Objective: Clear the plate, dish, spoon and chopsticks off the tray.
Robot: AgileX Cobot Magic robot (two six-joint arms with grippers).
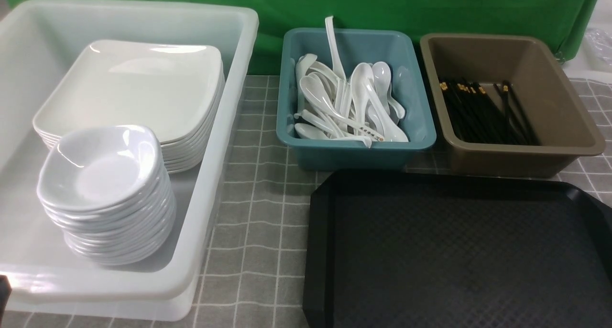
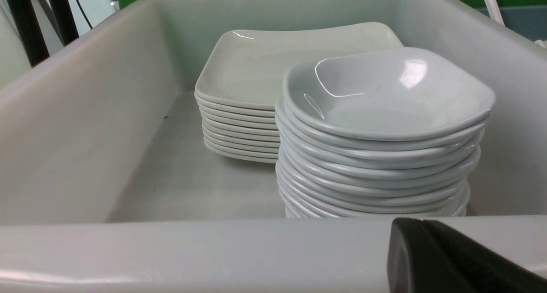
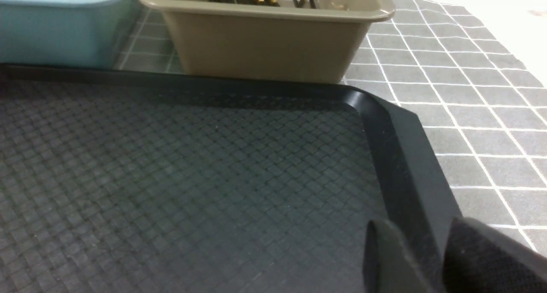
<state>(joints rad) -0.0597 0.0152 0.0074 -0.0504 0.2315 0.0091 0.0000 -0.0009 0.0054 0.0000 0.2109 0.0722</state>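
Grey checked cloth (image 1: 258,213); spoon (image 1: 356,127) handle seemingly toward tray (image 1: 459,251).

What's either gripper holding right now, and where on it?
Nothing visibly. The right gripper shows bare fingers over the tray rim. Only one finger of the left gripper shows, by the white bin; no object at it.

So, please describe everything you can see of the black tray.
The tray is large, black and rectangular, seemingly plastic, with clipped corners, a raised smooth rim and a diamond-pattern textured floor. It lies flat on the grey checked tablecloth, directly in front of the teal bin and the brown bin. Nothing lies on its visible surface. In the right wrist view, the right gripper sits at its rim.
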